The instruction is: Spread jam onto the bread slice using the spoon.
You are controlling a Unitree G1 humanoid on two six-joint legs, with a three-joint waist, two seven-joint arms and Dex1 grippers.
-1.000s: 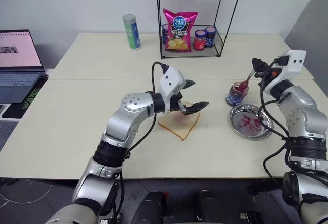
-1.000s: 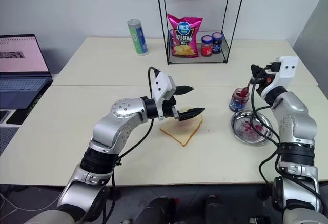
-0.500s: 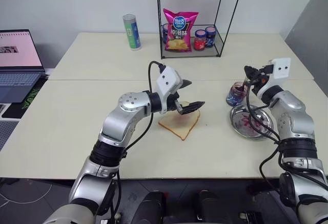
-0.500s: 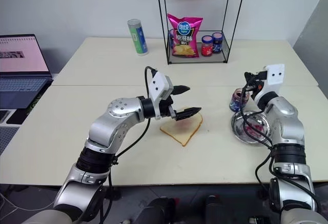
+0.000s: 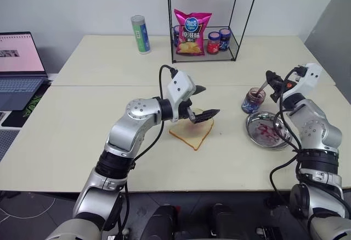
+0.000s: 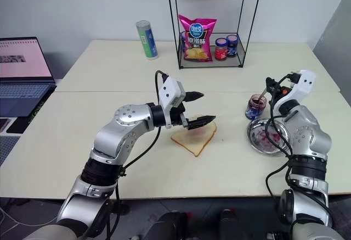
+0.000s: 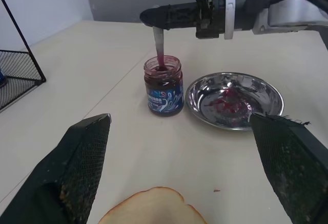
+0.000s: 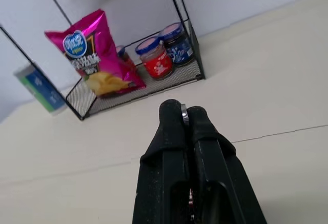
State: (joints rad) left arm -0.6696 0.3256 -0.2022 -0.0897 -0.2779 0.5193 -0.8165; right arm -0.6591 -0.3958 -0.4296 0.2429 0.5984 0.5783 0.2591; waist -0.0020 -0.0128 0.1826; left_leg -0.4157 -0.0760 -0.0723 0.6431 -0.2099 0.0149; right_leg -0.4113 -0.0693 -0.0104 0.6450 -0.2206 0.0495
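The table point(image 5: 82, 141) carries every item; places below are given relative to the bread point(image 5: 192, 134), which lies flat near the table's middle.

1. Wire rack point(image 5: 205, 20): stands at the far side of the table beyond the bread. It holds a chip bag point(image 5: 192, 32) and three lidded jars point(image 5: 218, 40). A can point(image 5: 141, 34) stands beside it on the robot's left. A laptop point(image 5: 19, 67) sits far to the left of the bread.

2. Left gripper point(image 5: 202, 104): hovers well above the far edge of the bread, pointing toward the robot's right. Its fingers point(image 7: 77, 167) stand wide apart and hold nothing.

3. Dish point(image 5: 267, 130): sits to the right of the bread, well apart from it. Red smears of jam point(image 7: 225, 98) lie on its floor.

4. Open jar point(image 7: 163, 84): stands just beyond the dish on its bread side, nearer the bread than the dish centre. It contains dark jam.

5. Right gripper point(image 5: 270, 78): held above the open jar. Its fingers are clamped on the upper end of the spoon point(image 7: 158, 43).

6. Spoon: its long axis is close to vertical, handle up, lower end inside the jar mouth. The bowl is hidden in the jar, so the load on it cannot be judged.

Governing relation: the bread lies to the left of the spoon, across a bare stretch of table. The right arm holds the tool; the left arm is the nearer to the bread. The step in hand appears to be loading the spoon. The coming move would likely require lifting the spoon clear of the jar rim, then carrying it leftward to the bread without dripping.
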